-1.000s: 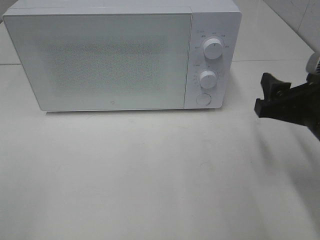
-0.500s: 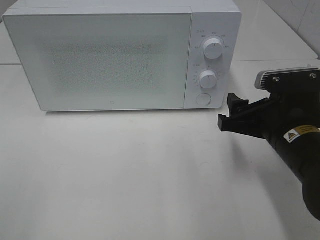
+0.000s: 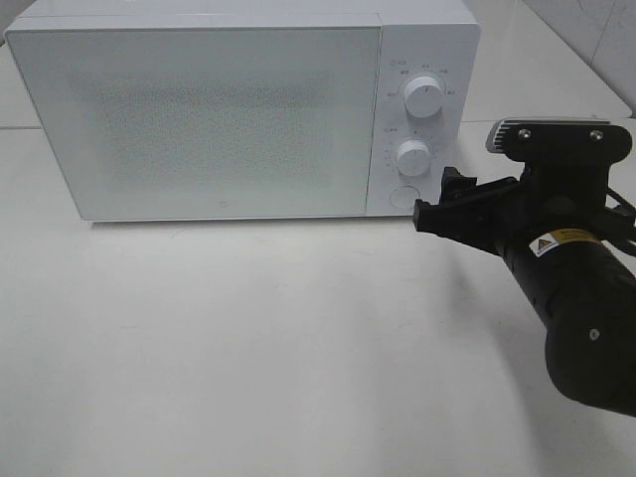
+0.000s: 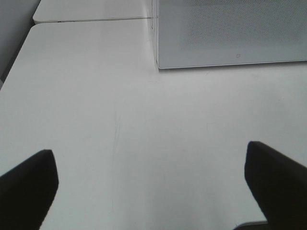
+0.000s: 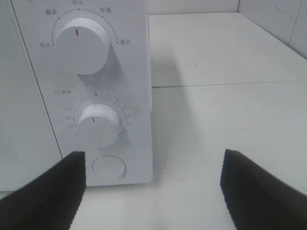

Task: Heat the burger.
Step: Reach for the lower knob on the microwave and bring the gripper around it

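Moved: your right gripper (image 3: pixel 437 197) has come in from the right edge of the overhead view toward the microwave (image 3: pixel 229 119) and now sits just beside its control panel, level with the round button (image 3: pixel 403 197). Nothing else has shifted.
Right fingers: spread wide and empty, one to each side of the panel's lower corner in the wrist view.
Left fingers: the left gripper (image 4: pixel 149 153) is also released and holds nothing, hanging over the bare table (image 3: pixel 248 348) in front of the microwave's left corner.
Burger: not in any view. The door (image 3: pixel 199 119) is shut and frosted, so you cannot tell whether it is already inside.
Step in hand: most likely working the panel, either pressing the round button or turning the timer knob (image 3: pixel 413 157), whose mark points at zero.
For the knob: shift toward the door side and lift a little until the knob sits centred between the fingers, then close squarely on its rim before turning, so it does not slip.
For the button: close the fingers first and push straight in with one tip. An angled push may skid off onto the panel.
Watch: the upper knob (image 3: pixel 424 96) sits just above. Keep clear so its setting is not nudged.
Force: push gently, since the microwave may slide back on the smooth table.
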Motion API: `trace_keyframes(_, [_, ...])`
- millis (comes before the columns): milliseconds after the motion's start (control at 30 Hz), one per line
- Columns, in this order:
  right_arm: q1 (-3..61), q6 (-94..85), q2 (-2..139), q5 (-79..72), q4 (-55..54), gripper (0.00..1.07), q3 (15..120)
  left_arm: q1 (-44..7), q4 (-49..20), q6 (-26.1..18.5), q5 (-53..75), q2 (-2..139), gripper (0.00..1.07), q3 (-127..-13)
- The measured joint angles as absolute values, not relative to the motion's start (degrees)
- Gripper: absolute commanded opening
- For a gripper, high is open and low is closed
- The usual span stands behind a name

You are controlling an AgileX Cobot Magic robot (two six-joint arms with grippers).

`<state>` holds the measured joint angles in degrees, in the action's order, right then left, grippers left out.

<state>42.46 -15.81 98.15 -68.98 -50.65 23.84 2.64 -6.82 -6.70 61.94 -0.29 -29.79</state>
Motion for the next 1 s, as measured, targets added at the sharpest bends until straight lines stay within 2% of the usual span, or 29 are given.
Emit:
trace_keyframes(700, [42.5,-16.4,110.2,-69.3,-49.6,0.75,38.4,2.6,-6.8,-6.7,61.9,-0.3,0.98,-29.8])
trace_keyframes(1000, [39.9,-18.0,116.8,-69.4,-49.7,0.75,45.2,2.6,-6.8,-6.7,61.9,-0.3,0.98,-29.8])
